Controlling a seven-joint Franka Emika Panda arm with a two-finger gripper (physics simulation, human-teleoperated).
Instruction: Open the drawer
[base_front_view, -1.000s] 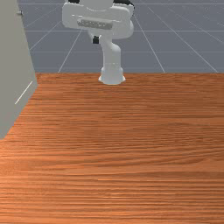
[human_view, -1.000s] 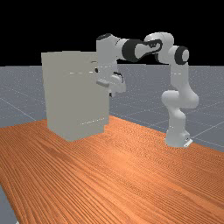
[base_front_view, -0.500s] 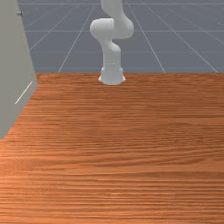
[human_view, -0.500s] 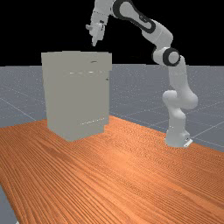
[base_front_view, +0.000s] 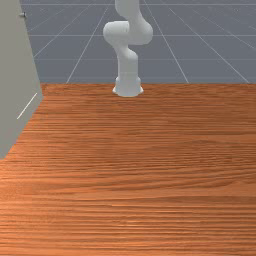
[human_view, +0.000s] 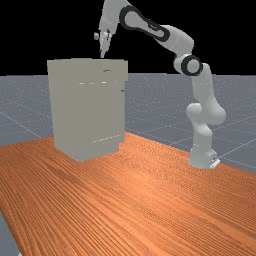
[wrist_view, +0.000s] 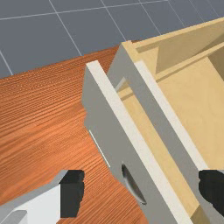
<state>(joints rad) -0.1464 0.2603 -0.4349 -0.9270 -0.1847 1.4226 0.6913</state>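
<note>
My gripper (human_view: 103, 55) points down at the top of the grey cabinet (human_view: 85, 112) in the far view. The wrist view has the gripper (wrist_view: 142, 193) open, its two fingers wide apart. Between them, farther down, runs the front panel of the top drawer (wrist_view: 127, 144), with a curved metal handle (wrist_view: 132, 186) on its outer face. This panel stands a little out from the cabinet's frame, and a narrow strip of tan wood shows in the gap. I cannot tell whether a fingertip touches the cabinet.
Tan inner boards (wrist_view: 192, 105) show behind the frame, seen through the cabinet's top. The wooden table (human_view: 150, 200) extends around the cabinet's foot. The arm's base (base_front_view: 128, 87) stands at the table's far edge in the front view.
My hand first rose from beside the cabinet to above it, out of the front view. Since then it has come down and slightly toward the far view's left. The cabinet looks the same.
</note>
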